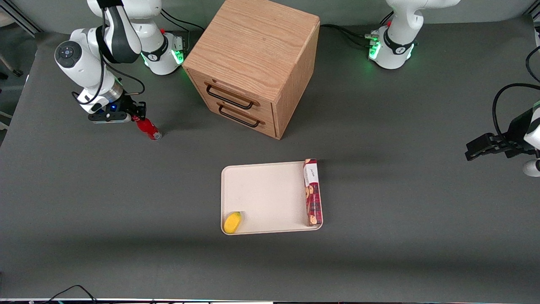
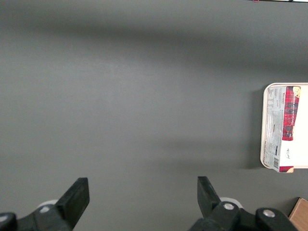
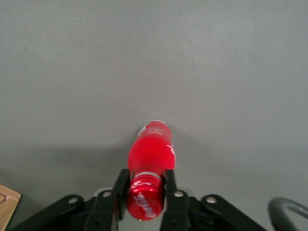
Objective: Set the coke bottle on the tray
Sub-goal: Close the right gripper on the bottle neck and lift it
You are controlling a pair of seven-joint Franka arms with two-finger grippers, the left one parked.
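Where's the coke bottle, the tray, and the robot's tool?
coke bottle [image 3: 150,147]: right wrist view, red body.
tray [image 1: 265,194]: front view, bare floor between lemon and biscuit box.
tool [image 3: 146,192]: right wrist view, at the bottle's cap, between the fingertips gripping it.

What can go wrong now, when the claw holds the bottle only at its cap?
1. The claw is shut on just the cap and neck of the bottle, which hangs about upright; it could swing or slip out while carried.
2. The tray already holds a biscuit box and a yellow object. A poor drop spot could hit one, or the slim bottle could tip over.
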